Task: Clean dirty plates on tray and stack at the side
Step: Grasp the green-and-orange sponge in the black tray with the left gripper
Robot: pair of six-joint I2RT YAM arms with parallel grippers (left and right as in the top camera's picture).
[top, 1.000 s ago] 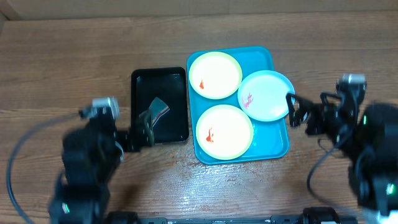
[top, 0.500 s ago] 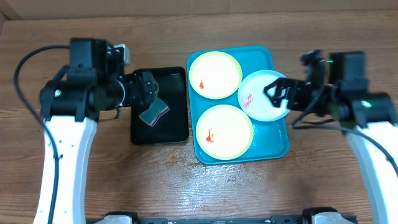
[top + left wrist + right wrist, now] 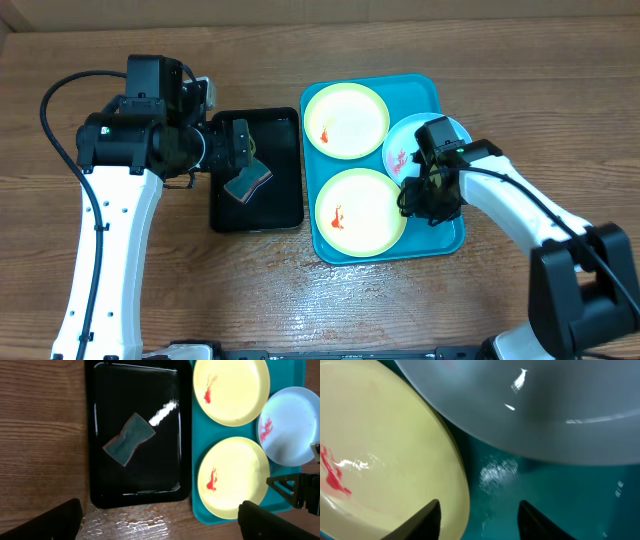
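The turquoise tray (image 3: pixel 447 236) holds three plates, each with a red smear: a far yellow plate (image 3: pixel 346 120), a white plate (image 3: pixel 428 150) and a near yellow plate (image 3: pixel 360 210). My right gripper (image 3: pixel 416 200) is low over the near yellow plate's right rim. In the right wrist view its jaws (image 3: pixel 480 520) straddle that rim: one finger (image 3: pixel 427 520) is over the yellow plate (image 3: pixel 385 445), the other over the tray floor (image 3: pixel 545 480), with a gap still showing. The white plate (image 3: pixel 545 405) overhangs beyond. My left gripper (image 3: pixel 236 150) hovers wide open above a black tray.
The black tray (image 3: pixel 222 215) sits left of the turquoise one with a grey-green sponge (image 3: pixel 247 182) lying in it, also seen as the sponge (image 3: pixel 129 439) from the left wrist. Bare wooden table surrounds both trays, and a wet patch (image 3: pixel 150 520) shines below the black tray.
My right arm swung in from the table's right side and dropped onto the near yellow plate's rim, jaws narrowing. My left arm moved only a little, staying above the black tray's left edge.
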